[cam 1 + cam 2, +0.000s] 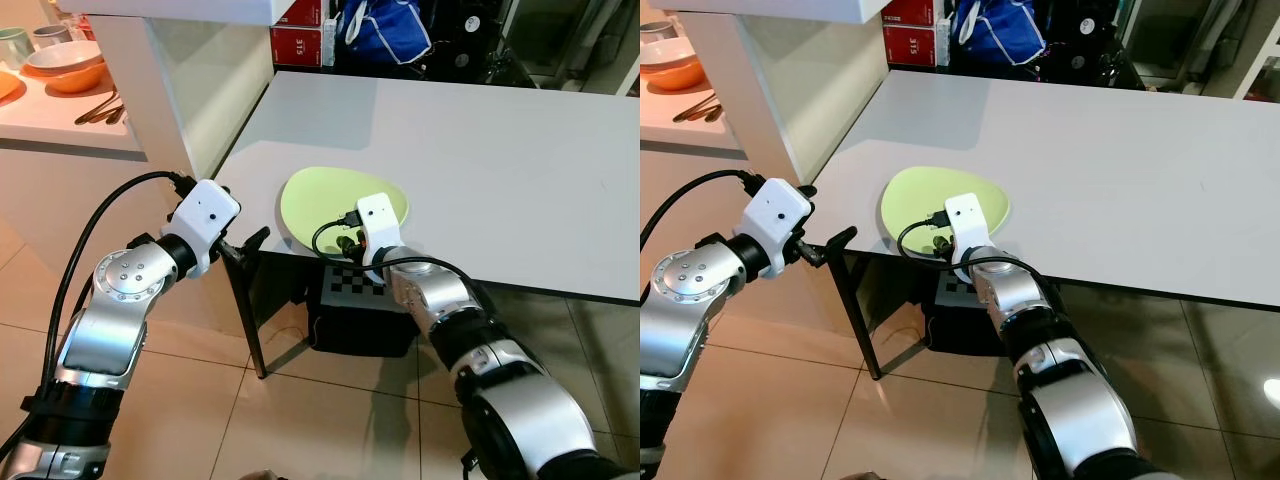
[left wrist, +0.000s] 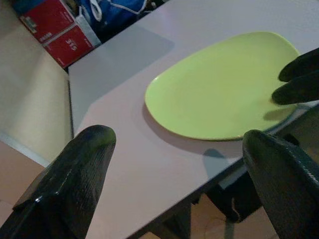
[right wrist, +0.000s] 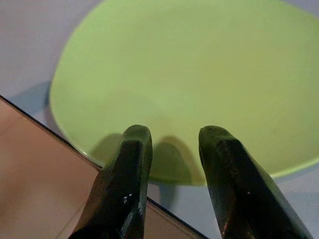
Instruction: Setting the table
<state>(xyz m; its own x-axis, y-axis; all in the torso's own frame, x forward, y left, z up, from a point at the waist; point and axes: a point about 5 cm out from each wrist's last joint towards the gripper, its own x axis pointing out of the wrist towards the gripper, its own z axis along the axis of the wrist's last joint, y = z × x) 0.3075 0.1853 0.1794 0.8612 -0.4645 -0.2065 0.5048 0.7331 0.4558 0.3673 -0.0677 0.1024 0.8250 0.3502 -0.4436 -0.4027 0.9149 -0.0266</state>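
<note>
Right gripper (image 3: pixel 172 144) fingers slightly apart, tips over near rim of one plate (image 1: pixel 330 200), not clamped. Plate: smooth, lime green, rounded, flat on grey table (image 1: pixel 500 150) by front edge. Left gripper (image 2: pixel 179 164) spread wide, just off table corner

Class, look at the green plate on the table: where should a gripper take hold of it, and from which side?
Grip the green plate by its near rim, coming from the table's front edge. It lies flat there, so that thin rim looks easiest to pinch; the right gripper is already there.
</note>
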